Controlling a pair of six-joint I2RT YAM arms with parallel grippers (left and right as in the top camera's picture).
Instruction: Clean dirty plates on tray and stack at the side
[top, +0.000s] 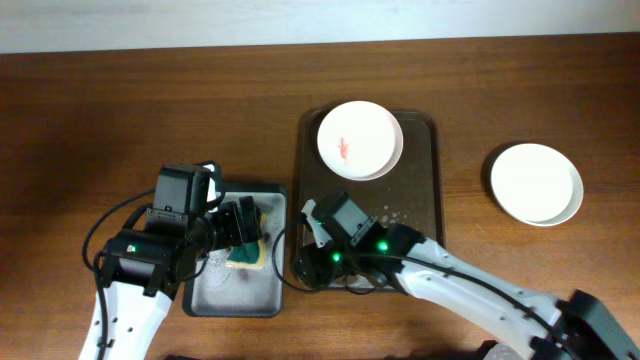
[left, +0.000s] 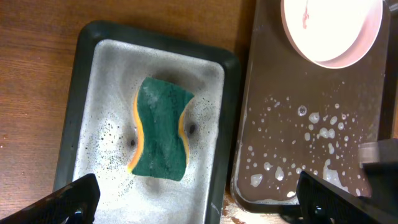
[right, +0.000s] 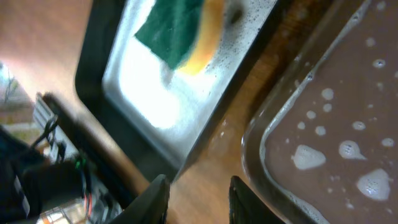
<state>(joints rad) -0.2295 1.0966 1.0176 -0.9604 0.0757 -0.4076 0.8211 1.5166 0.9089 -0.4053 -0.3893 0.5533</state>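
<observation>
We hover over the sponge, smeared plate waiting.
Left gripper spread to grab it; right gripper slightly apart, empty.

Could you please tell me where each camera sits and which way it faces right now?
Overhead: fixed above the table, looking straight down on the tray, sponge tray, smeared plate and side plate; left arm and right arm show.
Left wrist: on the left arm, looking down at the sponge; its open fingers frame the bottom corners.
Right wrist: on the right arm, low over the two trays' edges; its fingers show at the bottom.
Shared: both wrist views show the sponge and the tray's wet floor.
</observation>
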